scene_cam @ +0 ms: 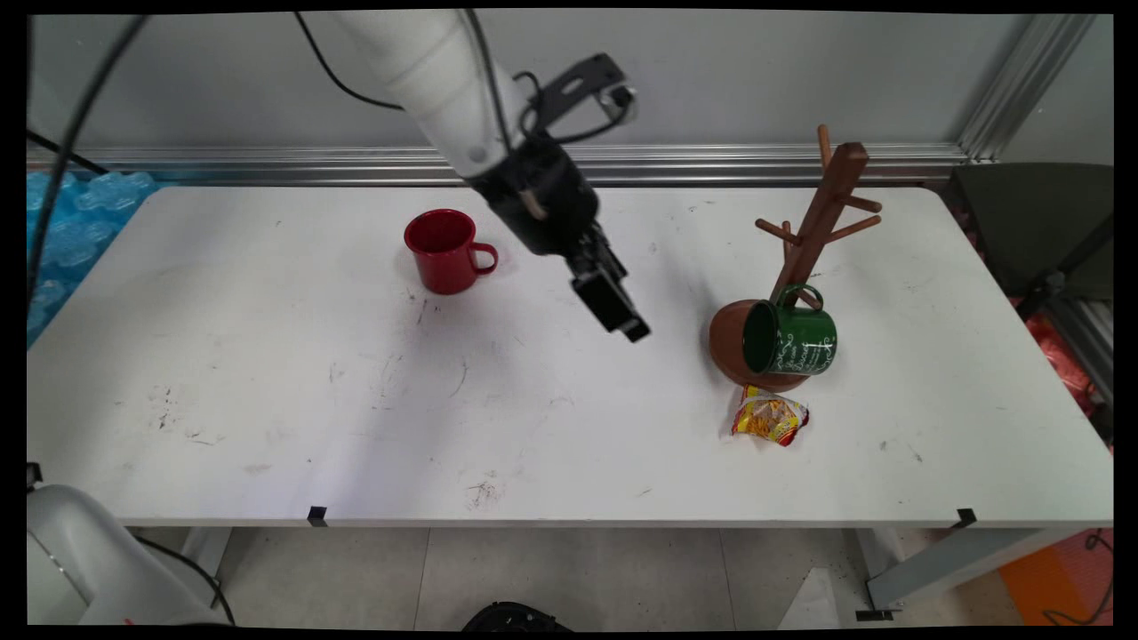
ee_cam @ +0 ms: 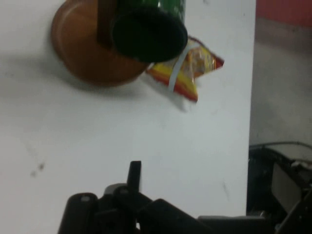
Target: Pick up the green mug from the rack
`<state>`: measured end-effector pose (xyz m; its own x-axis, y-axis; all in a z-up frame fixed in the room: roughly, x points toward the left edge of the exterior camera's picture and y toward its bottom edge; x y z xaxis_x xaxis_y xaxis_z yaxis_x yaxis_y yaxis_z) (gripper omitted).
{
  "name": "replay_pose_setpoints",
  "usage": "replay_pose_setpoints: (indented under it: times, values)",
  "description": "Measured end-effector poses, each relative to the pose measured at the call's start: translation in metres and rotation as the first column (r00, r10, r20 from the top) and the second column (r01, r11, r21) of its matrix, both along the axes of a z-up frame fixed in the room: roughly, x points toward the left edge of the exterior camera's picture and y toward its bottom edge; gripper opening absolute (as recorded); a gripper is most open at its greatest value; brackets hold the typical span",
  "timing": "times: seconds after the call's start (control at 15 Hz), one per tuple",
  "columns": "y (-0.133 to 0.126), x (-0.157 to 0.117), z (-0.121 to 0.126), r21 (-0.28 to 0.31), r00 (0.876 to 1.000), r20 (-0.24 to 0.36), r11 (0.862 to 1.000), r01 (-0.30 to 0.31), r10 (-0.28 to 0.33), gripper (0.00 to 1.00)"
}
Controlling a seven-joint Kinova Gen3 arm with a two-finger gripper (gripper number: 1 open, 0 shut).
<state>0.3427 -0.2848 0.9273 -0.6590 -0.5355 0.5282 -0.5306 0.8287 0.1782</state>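
**Jaws in the air over the desk, green mug ahead on the mug tree**

The jaws hang above the bare desk [scene_cam: 267, 356] and nothing is held in them; whether they are spread or pressed together cannot be told from either view. The green mug [scene_cam: 791, 340] is the nearest thing. It is ahead of the jaws, on its side, with its handle hooked on a low peg of the wooden mug tree [scene_cam: 822, 213], its body against the tree's round base and its dark mouth turned toward the jaws.

The mug is judged to be loosely seated. A knock from the jaws could unhook it or send it rolling off the base, and a push on the slender post could tip the tree.

A crinkled snack packet [scene_cam: 770, 418] lies ahead too, just beside the base, near the desk's edge, and could be swept off it. A red mug [scene_cam: 443, 251] stands upright behind the jaws, well apart. Nothing stands between the jaws and the green mug.
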Motion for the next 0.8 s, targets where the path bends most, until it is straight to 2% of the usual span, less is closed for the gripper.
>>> replay_pose_setpoints:
  times: [0.47,0.8]
  values:
    - [-0.020,-0.046,-0.037,0.034,0.995,-0.071,0.997,-0.071,0.073,1.00]
    - [-0.036,-0.079,-0.067,0.068,0.985,-0.108,0.990,-0.126,0.133,1.00]
